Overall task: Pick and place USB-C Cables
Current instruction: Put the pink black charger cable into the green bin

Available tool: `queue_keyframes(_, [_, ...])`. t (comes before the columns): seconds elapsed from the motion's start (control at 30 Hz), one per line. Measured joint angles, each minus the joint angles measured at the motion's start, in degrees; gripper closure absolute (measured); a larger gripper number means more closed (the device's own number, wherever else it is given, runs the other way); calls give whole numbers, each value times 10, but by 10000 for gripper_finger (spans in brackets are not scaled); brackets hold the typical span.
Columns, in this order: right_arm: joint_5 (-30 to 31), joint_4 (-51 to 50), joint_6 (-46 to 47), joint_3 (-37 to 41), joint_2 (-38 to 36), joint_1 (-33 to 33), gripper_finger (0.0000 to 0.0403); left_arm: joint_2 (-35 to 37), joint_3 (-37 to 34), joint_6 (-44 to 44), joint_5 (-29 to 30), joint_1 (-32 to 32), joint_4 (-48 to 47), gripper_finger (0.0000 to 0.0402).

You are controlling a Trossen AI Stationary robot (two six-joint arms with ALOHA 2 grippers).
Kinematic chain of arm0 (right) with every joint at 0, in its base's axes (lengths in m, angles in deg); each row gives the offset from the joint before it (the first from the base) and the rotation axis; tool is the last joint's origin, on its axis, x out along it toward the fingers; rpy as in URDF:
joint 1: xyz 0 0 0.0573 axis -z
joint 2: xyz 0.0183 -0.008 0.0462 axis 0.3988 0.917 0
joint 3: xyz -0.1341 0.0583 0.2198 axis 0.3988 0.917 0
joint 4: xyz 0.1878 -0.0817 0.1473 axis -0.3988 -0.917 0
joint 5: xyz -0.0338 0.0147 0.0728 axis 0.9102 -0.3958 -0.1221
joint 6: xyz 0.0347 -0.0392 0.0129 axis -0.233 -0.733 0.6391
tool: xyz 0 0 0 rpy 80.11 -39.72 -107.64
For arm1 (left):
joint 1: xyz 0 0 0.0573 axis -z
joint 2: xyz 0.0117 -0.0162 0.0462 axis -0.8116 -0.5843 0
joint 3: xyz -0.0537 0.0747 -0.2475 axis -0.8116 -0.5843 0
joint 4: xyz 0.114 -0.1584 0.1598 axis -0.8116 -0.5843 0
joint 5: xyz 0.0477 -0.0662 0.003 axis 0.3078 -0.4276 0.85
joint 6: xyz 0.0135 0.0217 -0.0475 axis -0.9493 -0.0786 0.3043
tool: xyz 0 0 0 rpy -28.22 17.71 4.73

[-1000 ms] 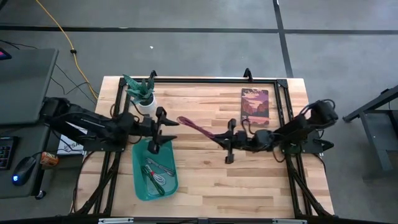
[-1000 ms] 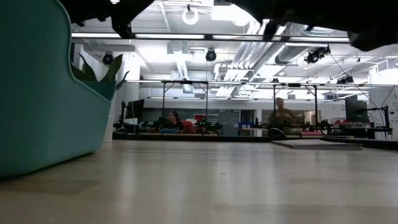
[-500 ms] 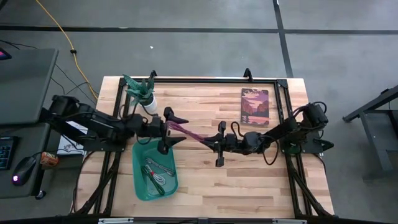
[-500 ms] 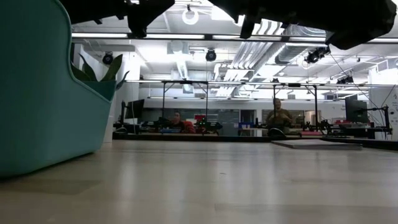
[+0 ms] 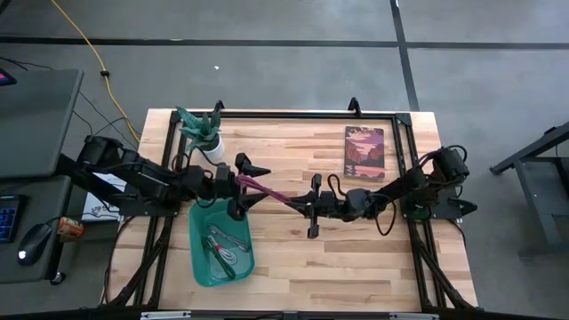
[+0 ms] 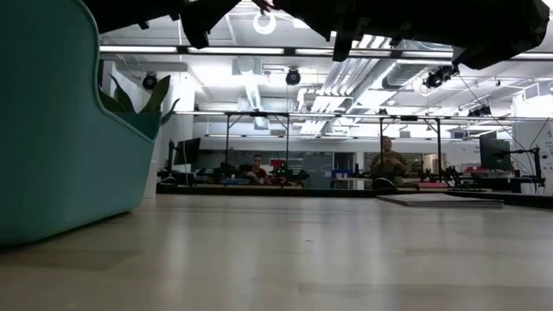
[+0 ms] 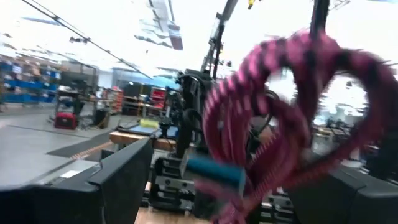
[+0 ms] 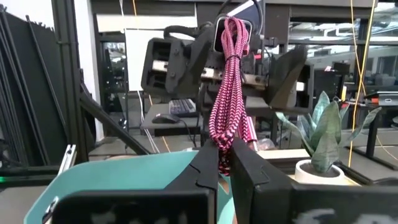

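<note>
The maroon cable (image 5: 271,191) hangs in the air between the two arms, stretched over the middle of the tabletop (image 5: 356,258), just right of the teal tray (image 5: 200,267). The right pincer (image 5: 311,204) is clamped on the cable's right end; in the right wrist view its fingers (image 8: 208,168) press together around the bundle's lower part. The left pincer (image 5: 242,185) sits at the cable's other end with its fingers spread wide, one on either side of the bundle. In the right wrist view the cable's top end lies against the left pincer's body between those spread fingers, so I judge a hand-over is under way, with the left arm not yet gripping.

Inside the teal tray, other cables (image 5: 224,249) already lie in a small heap on the near half; a green one and a grey one can be made out, and a third with some red looks likely, though the tangle is too small to count with confidence. No loose cable shows on the bare wood.

So the job looks nearly finished: the maroon cable appears to be the last one. What remains is for the left pincer to close, the right to release, and the cable to go into the tray just below and to the left.

A potted plant (image 5: 203,133) stands at the far left corner, and a book (image 5: 364,153) lies far right.
</note>
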Motion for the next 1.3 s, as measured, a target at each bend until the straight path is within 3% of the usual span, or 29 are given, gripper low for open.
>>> queue_keyframes(0.23, [0, -2, 2, 0, 0, 0, 400, -19, 0, -2, 9, 7, 25, 92])
queue_keyframes(0.37, [0, -3, 2, 0, 0, 0, 400, -19, 0, 10, 9, 7, 26, 130])
queue_keyframes(0.47, [0, -3, 2, 0, 0, 0, 400, -19, 0, 16, 12, 7, 30, 190])
queue_keyframes(0.63, [2, -3, 2, 0, 0, 0, 397, -19, 0, 16, 16, 7, 29, 343])
queue_keyframes(0.7, [3, -4, 2, 0, 0, 0, 397, -19, 0, 19, 6, 7, 29, 384])
queue_keyframes(1.07, [10, -10, 6, 0, 0, 0, 360, -19, 0, 30, 5, 7, 24, 397])
queue_keyframes(1.3, [65, -142, -6, 0, -65, -9, 255, -11, -1, 31, 5, 6, 0, 400])
